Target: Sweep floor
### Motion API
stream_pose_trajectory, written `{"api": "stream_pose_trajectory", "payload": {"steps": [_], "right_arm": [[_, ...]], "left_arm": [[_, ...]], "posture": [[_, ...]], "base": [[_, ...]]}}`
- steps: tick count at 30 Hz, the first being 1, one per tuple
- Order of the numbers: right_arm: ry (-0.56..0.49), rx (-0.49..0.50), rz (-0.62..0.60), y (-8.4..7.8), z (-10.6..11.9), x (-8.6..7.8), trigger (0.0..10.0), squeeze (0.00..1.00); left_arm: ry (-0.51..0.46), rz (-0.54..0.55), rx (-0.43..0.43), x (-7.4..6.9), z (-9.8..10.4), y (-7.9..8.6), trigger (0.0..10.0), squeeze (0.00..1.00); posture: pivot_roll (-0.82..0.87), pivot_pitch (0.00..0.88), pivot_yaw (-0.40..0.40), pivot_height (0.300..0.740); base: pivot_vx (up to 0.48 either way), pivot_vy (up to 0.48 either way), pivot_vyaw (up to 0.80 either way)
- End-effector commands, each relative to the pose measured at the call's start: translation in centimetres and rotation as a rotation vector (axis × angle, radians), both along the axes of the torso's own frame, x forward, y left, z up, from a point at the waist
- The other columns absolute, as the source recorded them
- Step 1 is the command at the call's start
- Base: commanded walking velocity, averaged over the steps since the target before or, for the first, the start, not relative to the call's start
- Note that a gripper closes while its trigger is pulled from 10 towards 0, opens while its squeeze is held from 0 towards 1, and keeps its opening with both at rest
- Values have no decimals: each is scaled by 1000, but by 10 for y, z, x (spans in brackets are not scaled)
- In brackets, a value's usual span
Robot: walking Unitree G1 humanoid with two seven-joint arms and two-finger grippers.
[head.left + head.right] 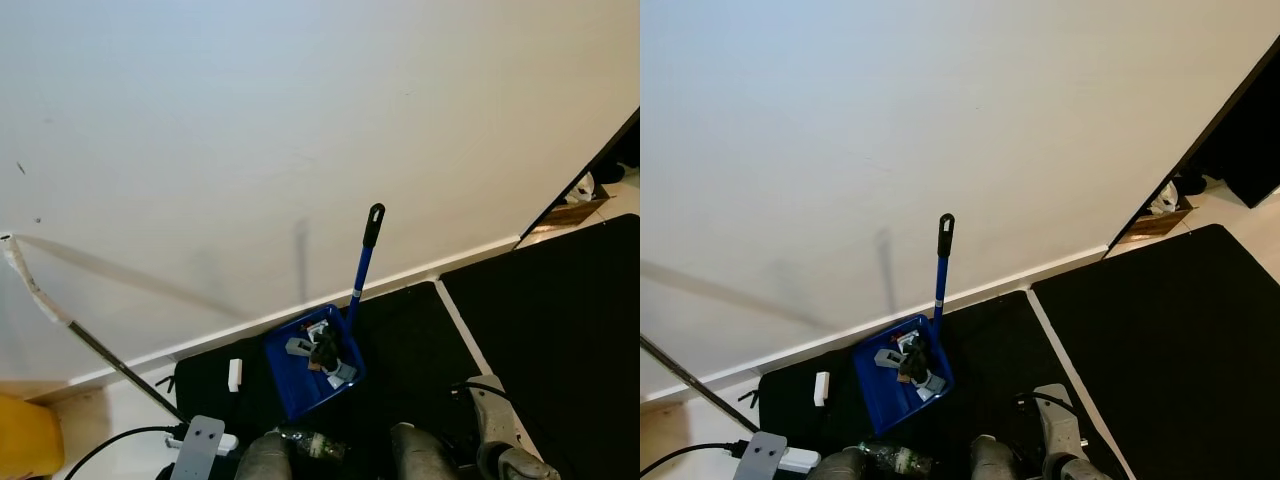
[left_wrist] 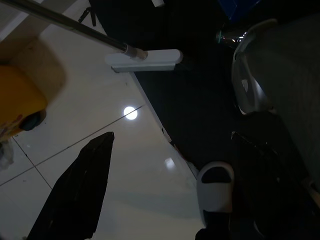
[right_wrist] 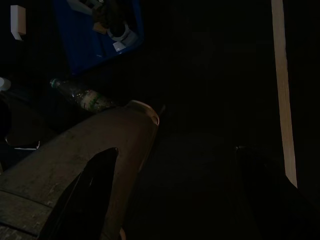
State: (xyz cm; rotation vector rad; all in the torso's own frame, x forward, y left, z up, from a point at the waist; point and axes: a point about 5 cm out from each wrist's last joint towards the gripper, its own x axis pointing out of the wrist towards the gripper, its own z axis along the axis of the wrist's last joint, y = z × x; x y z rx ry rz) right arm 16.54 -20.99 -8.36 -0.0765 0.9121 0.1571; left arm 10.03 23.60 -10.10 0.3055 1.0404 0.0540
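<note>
dustpan: a blue plastic dustpan (image 1: 305, 375) sits on the black floor mat (image 1: 420, 340) close to the white skirting at the foot of the pale wall (image 1: 300, 120), with its blue handle with a black hanging-loop grip (image 1: 364, 262) rising tilted toward the wall
dustpan contents: a small heap of mixed rubbish (image 1: 322, 353) lies in the pan, grey and white scraps plus something dark in the middle; the separate pieces are too small to name
broom: a long thin metal pole with a worn white tip (image 1: 60, 315) leans slantwise across the wall on the robot's left, its lower end running down to a flat pale bar (image 2: 144, 59) on the floor at the mat's edge
bottle: a clear plastic bottle with a green label (image 3: 82, 96) lies on its side on the mat, just beside the dustpan on the robot's side
small white block: a small white rectangular piece (image 1: 234, 375) lies on the mat to the left of the dustpan
yellow object: a rounded yellow thing (image 1: 28, 437) stands on the pale tiled floor (image 2: 120, 165) at far left
left gripper: one black finger (image 2: 80, 190) shows over the tiles in the left wrist view, arm hanging idle; i cannot tell how wide the fingers stand
right gripper: one black finger (image 3: 87, 195) shows dimly in the dark right wrist view, over the mat; spread cannot be told
</note>
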Motion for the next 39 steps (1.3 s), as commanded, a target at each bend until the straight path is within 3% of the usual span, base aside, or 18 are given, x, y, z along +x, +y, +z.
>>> {"api": "stream_pose_trajectory", "payload": {"steps": [1, 39], "right_arm": [[29, -3, -2, -1, -3, -7, 10000, 0], [29, 1, -8, -1, -3, -7, 10000, 0]], "left_arm": [[29, 2, -9, -9, -3, -3, 10000, 0], [29, 9, -11, -9, -3, -3, 10000, 0]], "posture": [[14, 136, -32, 740], [15, 139, -33, 740]], "base": [[0, 0, 0], [0, 0, 0]]}}
